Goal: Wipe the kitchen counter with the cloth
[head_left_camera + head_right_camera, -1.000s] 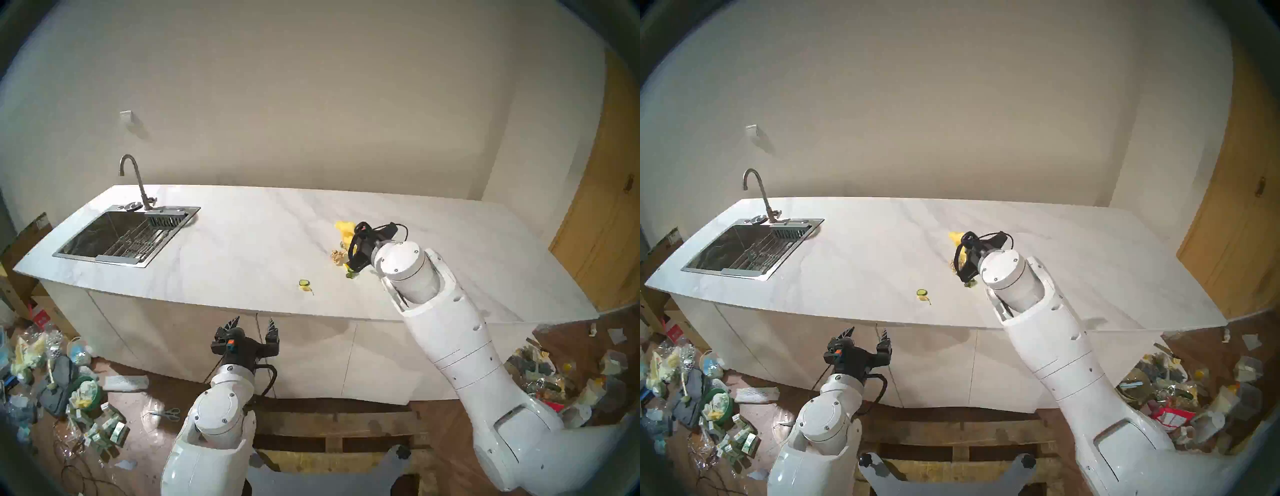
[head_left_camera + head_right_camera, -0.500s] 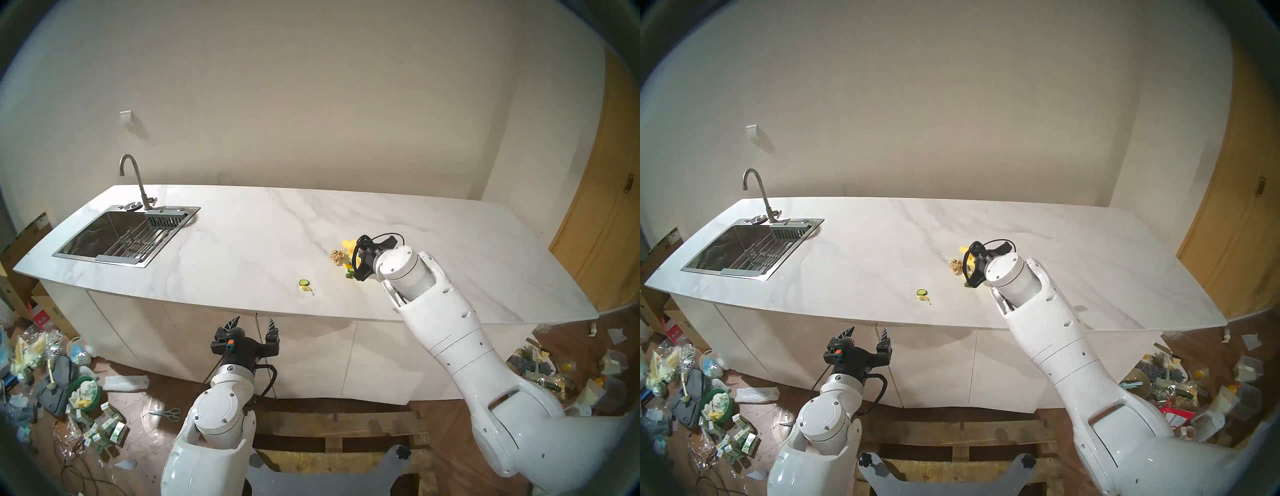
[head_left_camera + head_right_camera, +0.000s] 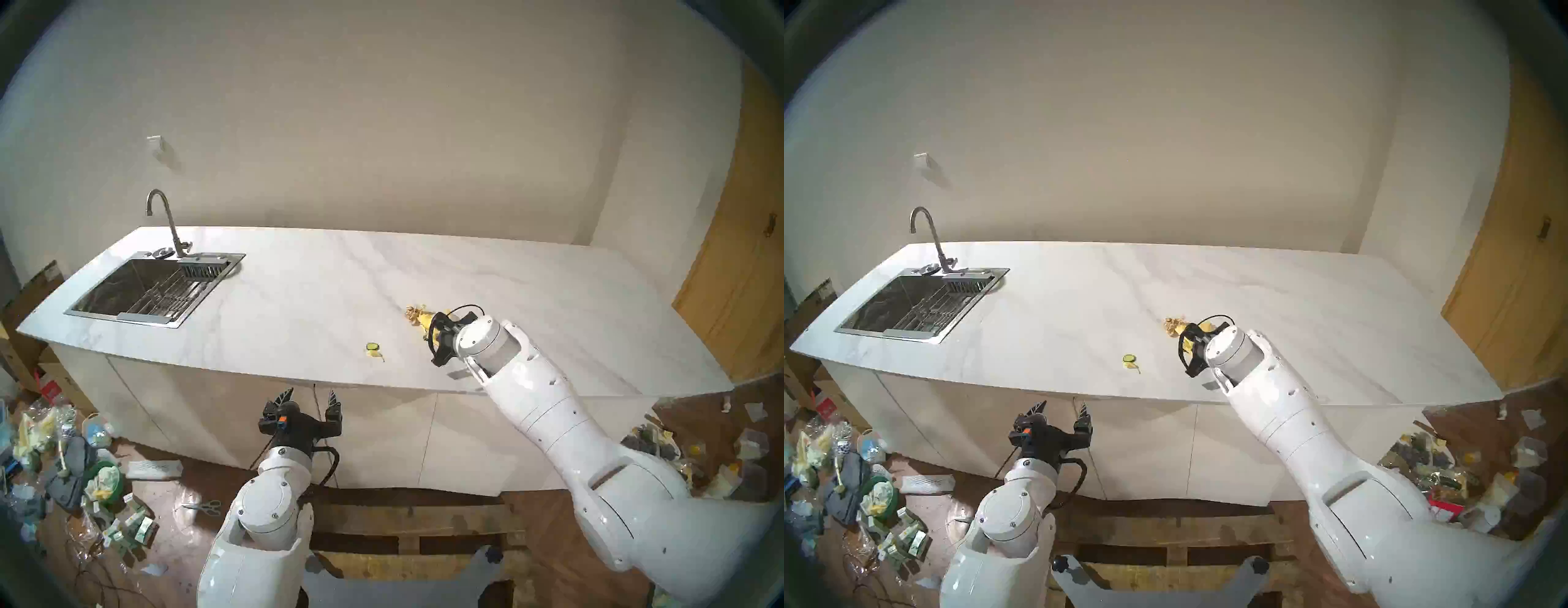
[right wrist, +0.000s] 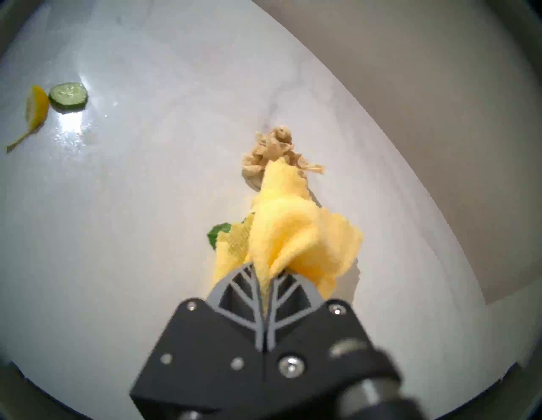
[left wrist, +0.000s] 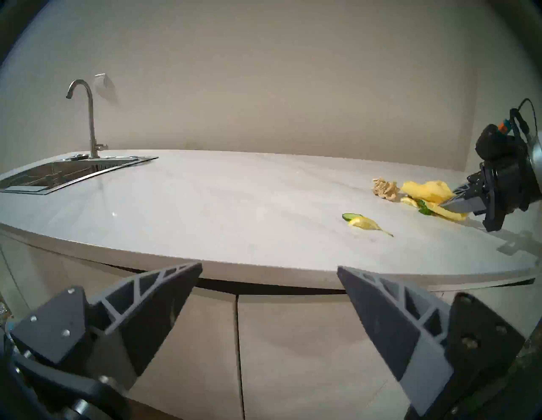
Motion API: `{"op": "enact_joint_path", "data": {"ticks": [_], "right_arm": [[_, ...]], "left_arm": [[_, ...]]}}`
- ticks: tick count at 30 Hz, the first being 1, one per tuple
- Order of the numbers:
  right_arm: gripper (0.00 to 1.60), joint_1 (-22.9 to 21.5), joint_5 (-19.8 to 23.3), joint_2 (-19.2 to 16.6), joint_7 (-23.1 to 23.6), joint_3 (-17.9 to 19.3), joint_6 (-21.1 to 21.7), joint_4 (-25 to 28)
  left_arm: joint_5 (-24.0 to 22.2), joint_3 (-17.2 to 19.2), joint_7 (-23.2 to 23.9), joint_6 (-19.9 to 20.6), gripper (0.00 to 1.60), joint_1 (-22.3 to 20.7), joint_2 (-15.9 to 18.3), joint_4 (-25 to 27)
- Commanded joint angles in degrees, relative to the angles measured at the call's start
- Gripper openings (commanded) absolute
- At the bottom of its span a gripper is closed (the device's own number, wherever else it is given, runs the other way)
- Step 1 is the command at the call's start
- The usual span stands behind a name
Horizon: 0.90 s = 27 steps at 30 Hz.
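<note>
Now right gripper (image 4: 265, 274), jaws pinched tight on cloth (image 4: 289, 234), folds trailing ahead onto counter (image 4: 132, 205). Shreds (image 4: 275, 152) just past cloth tip, green scrap (image 4: 218, 233) beside jaws. Risk: thin pinch slips under drag; bunched cloth scatters shreds. Left gripper (image 5: 269, 296) wide open, empty.

Marble counter (image 3: 297, 297): cloth (image 4: 290, 231), shreds (image 4: 272, 152), cucumber slice (image 4: 68, 94).
</note>
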<state>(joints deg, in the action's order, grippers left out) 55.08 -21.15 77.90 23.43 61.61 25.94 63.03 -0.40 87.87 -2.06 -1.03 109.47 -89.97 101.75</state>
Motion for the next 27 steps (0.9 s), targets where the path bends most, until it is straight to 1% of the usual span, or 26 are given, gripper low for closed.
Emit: {"op": "enact_joint_path", "data": {"ticks": [1, 7, 13, 15, 22, 27], "right_arm": [[0.0, 0.4, 1.7, 2.2, 3.6, -1.8, -2.4, 4.1], [0.0, 1.2, 2.3, 2.8, 7.4, -4.7, -3.2, 7.6], [0.0, 2.3, 3.0, 2.7, 9.4, -6.0, -3.2, 11.1], [0.0, 2.7, 2.8, 2.5, 9.4, -6.3, -2.9, 12.1], [0.0, 3.3, 1.7, 2.4, 6.7, -5.9, -1.1, 14.3], [0.0, 3.3, 0.7, 2.9, 1.7, -3.8, -0.2, 14.0]], "left_arm": [[-0.1, -0.2, 0.2, -0.3, 1.6, -0.3, 0.0, 1.4], [-0.1, -0.2, 0.2, -0.3, 1.6, -0.4, 0.0, 1.3], [-0.1, -0.2, 0.2, -0.3, 1.6, -0.3, 0.0, 1.4], [-0.1, -0.2, 0.2, -0.3, 1.6, -0.3, 0.0, 1.5], [-0.1, -0.2, 0.3, -0.3, 1.6, -0.3, 0.0, 1.5], [-0.1, -0.2, 0.2, -0.3, 1.6, -0.3, 0.0, 1.5]]}}
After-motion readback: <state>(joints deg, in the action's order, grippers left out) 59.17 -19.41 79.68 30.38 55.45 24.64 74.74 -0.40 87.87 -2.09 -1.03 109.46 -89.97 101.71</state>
